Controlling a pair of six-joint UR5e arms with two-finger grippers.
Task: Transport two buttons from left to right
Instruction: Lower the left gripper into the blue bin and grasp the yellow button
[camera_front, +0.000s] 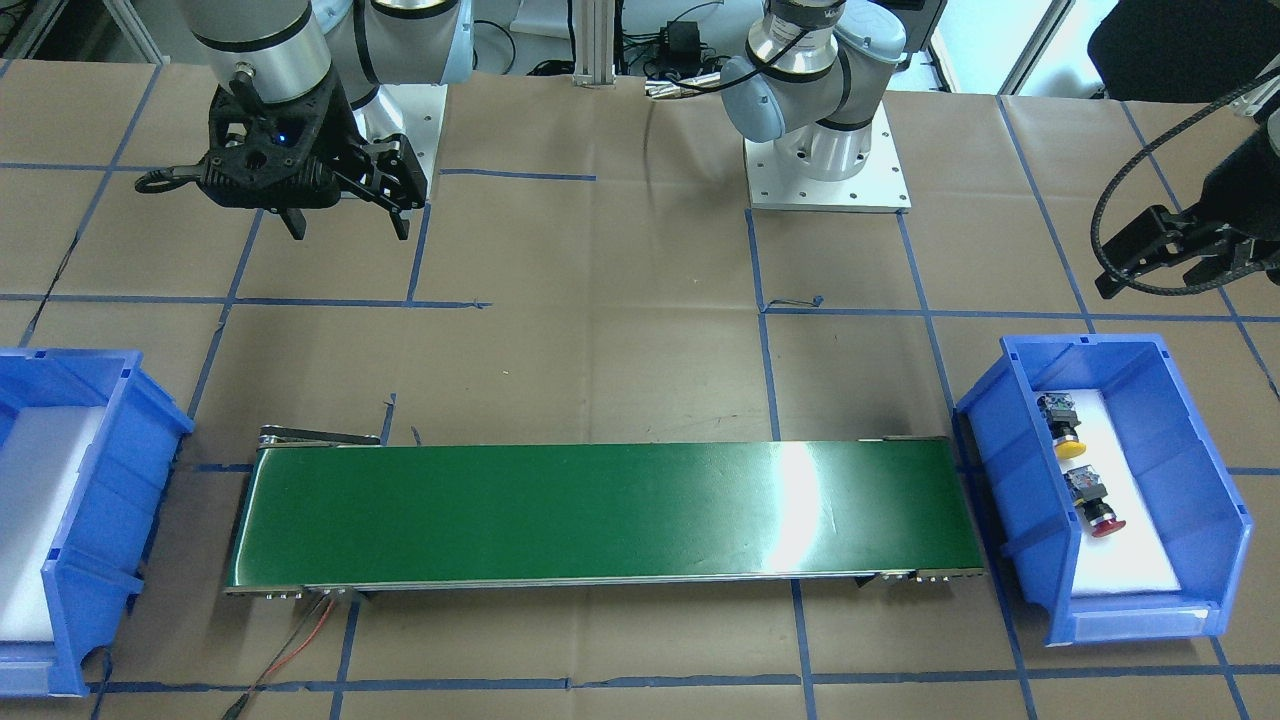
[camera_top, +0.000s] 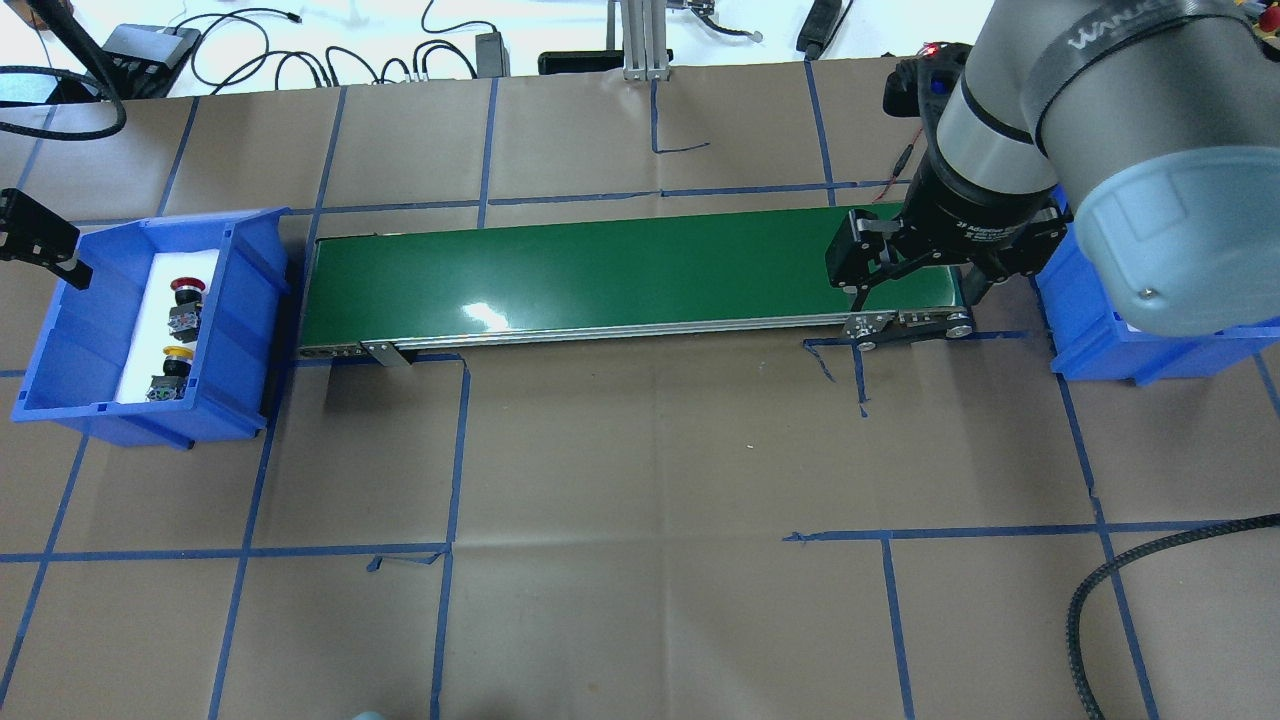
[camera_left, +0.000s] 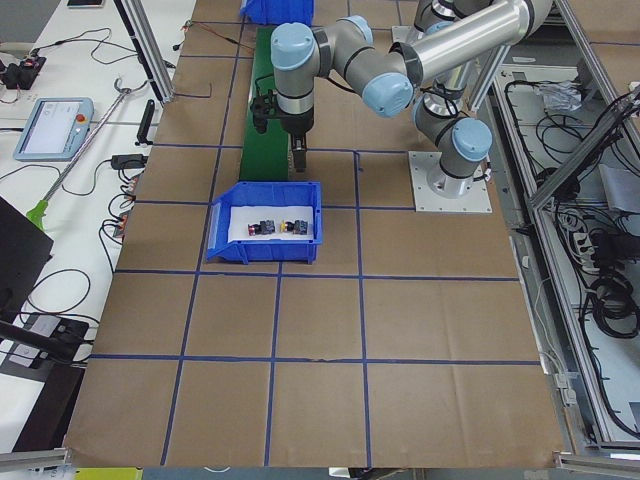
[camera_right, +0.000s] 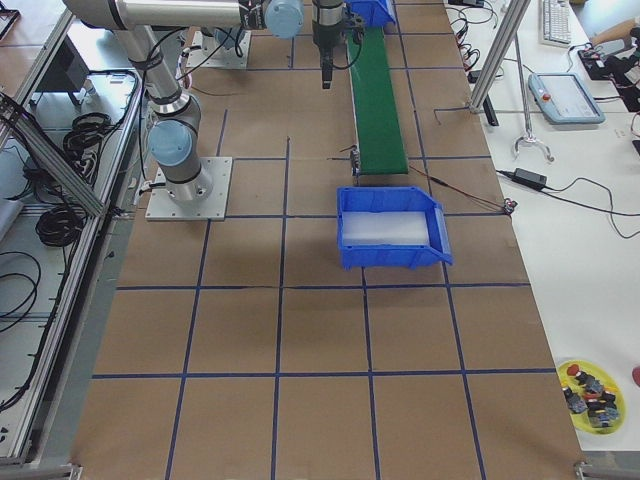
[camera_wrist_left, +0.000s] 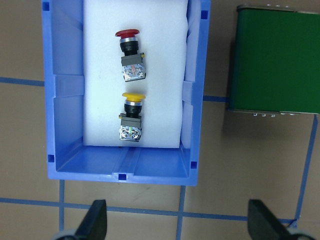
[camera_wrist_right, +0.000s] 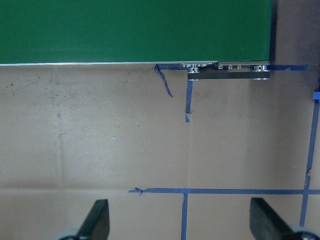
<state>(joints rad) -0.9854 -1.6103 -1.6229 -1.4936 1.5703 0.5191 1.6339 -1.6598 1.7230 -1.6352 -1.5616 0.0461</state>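
- Two buttons lie on their sides on the white foam pad (camera_wrist_left: 105, 100) inside the blue bin (camera_wrist_left: 65, 100) on the robot's left. The red button (camera_wrist_left: 131, 55) and the yellow button (camera_wrist_left: 132, 116) are just beside each other, caps pointing the same way.
- Judged from that, the task is at its first step. No button has been picked up, none is on the green belt (camera_front: 600, 515), and none is in the other blue bin (camera_front: 110, 480) at the belt's far end.
- The next move calls for the left gripper (camera_wrist_left: 178, 222) to come over the bin, descend between its walls and close across one button's blocky body. The yellow one looks the nearer.
- That left gripper stands wide apart, holding and touching nothing. It hangs above the table just short of the bin's end wall, though its height is hard to judge from these views.
- The right gripper (camera_wrist_right: 181, 220) is likewise spread wide with nothing in it, hovering above the table beside the belt's right-hand end.
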